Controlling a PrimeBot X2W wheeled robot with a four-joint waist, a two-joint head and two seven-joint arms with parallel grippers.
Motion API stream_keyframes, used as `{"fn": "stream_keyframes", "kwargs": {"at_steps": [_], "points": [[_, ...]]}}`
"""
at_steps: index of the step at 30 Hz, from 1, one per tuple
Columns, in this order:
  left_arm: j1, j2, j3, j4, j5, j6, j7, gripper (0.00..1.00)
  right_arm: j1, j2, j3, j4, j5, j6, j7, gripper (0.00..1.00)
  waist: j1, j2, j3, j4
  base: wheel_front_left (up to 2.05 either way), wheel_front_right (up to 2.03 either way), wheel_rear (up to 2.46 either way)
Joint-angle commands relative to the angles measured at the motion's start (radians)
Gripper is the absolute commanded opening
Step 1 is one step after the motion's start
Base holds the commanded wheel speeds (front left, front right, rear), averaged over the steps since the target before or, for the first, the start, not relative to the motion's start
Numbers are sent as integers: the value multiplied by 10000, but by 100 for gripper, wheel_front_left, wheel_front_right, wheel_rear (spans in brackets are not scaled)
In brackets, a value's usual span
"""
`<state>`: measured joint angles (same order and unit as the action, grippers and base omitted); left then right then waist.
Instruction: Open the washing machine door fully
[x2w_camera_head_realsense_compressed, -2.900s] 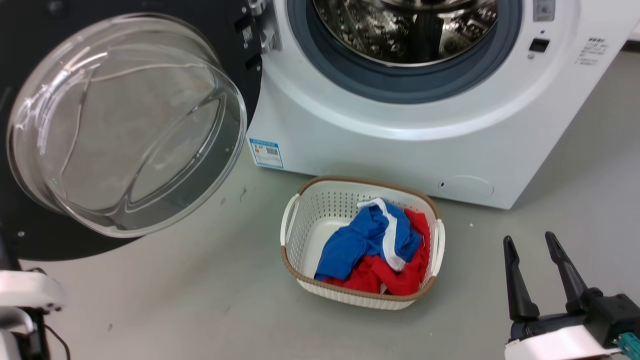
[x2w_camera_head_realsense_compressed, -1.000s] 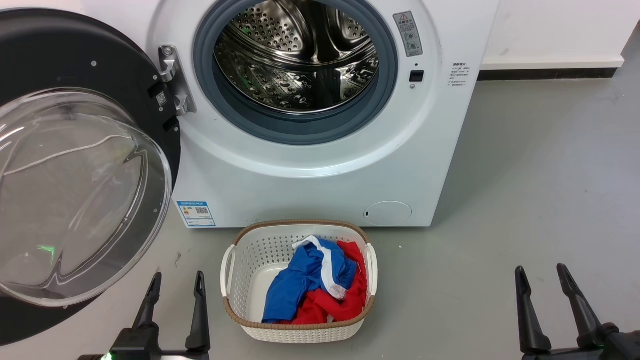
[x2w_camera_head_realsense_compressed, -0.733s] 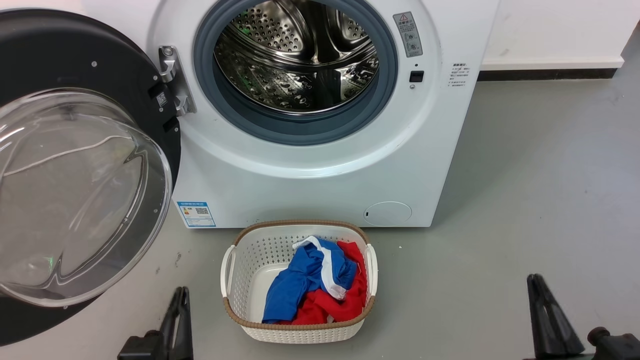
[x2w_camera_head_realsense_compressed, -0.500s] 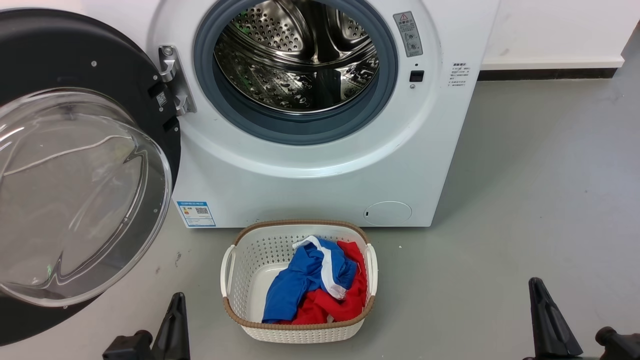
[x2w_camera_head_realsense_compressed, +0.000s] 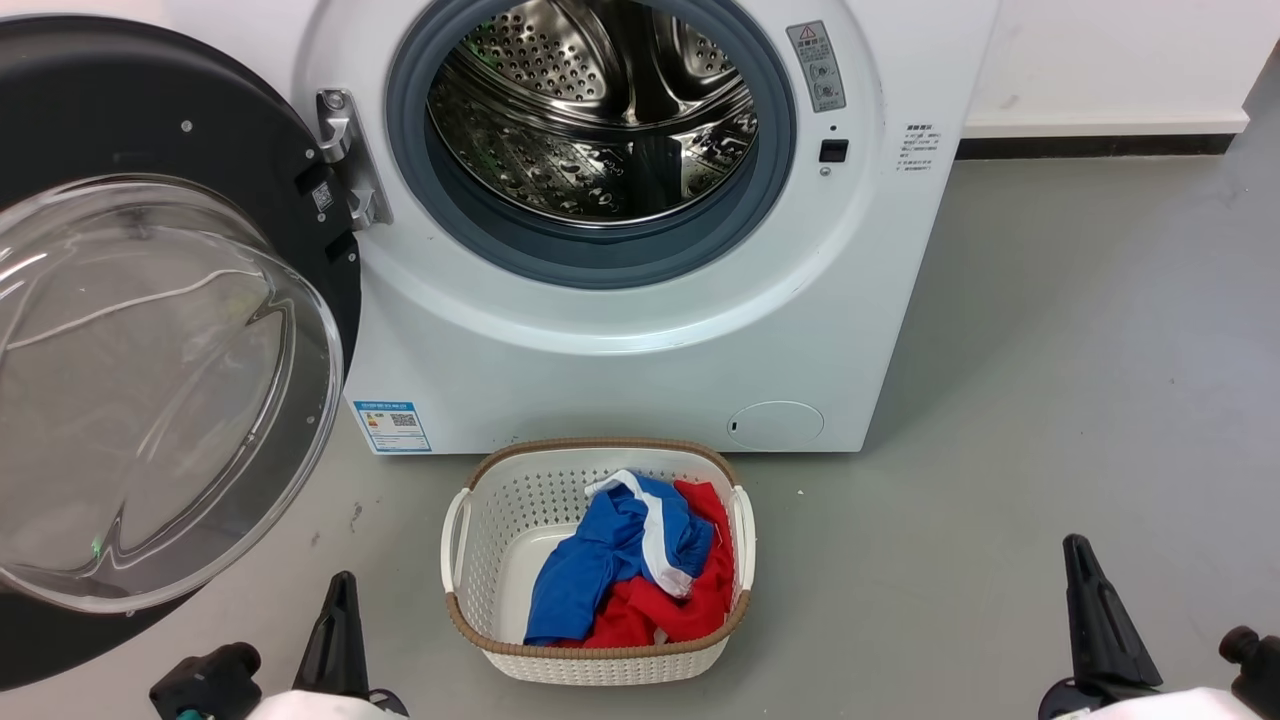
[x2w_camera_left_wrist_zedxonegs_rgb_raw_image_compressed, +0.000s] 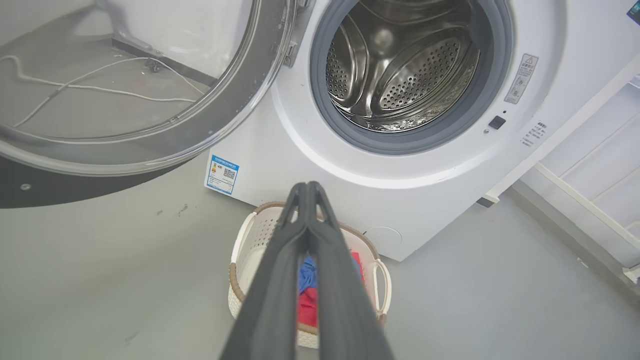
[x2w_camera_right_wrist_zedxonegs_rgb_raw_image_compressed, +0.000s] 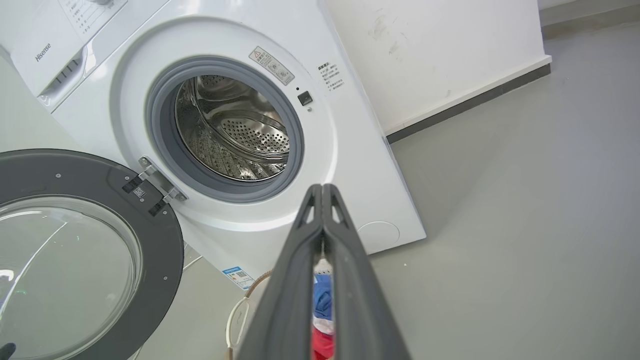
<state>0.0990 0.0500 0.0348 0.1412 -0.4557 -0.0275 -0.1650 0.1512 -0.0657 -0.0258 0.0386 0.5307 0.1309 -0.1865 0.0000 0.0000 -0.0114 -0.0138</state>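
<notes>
holding the left pincer (x2w_camera_left_wrist_zedxonegs_rgb_raw_image_compressed: 306, 189) and right pincer (x2w_camera_right_wrist_zedxonegs_rgb_raw_image_compressed: 322, 189) pinched shut, empty, low looks wise: ahead sits the white perforated plastic basket (x2w_camera_head_realsense_compressed: 470, 560); up-left beyond, the glossy black round door (x2w_camera_head_realsense_compressed: 150, 110) stands swung wide off the white boxy washing machine (x2w_camera_head_realsense_compressed: 620, 370).

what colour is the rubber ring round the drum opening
Grey, slightly bluish. The ring shows best in the head view.

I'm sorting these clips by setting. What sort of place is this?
Likely a laundry area: a white washing machine with its door wide open, a basket of clothes before it, bare grey floor.
</notes>
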Motion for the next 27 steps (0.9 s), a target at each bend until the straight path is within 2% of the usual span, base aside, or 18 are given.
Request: {"fn": "stream_keyframes", "kwargs": {"at_steps": [1, 27], "points": [[-318, 6, 58, -64, -575, -93, 112, 0, -351, -111, 1, -23, 590, -1, 91, 0, 0, 0, 3, 3, 0, 0, 0], [-956, 6, 310, 302, -4314, -426, 1025, 0, -1130, -213, -53, 664, 4279, -1, 885, 0, 0, 0, 38, 36, 0, 0, 0]]}}
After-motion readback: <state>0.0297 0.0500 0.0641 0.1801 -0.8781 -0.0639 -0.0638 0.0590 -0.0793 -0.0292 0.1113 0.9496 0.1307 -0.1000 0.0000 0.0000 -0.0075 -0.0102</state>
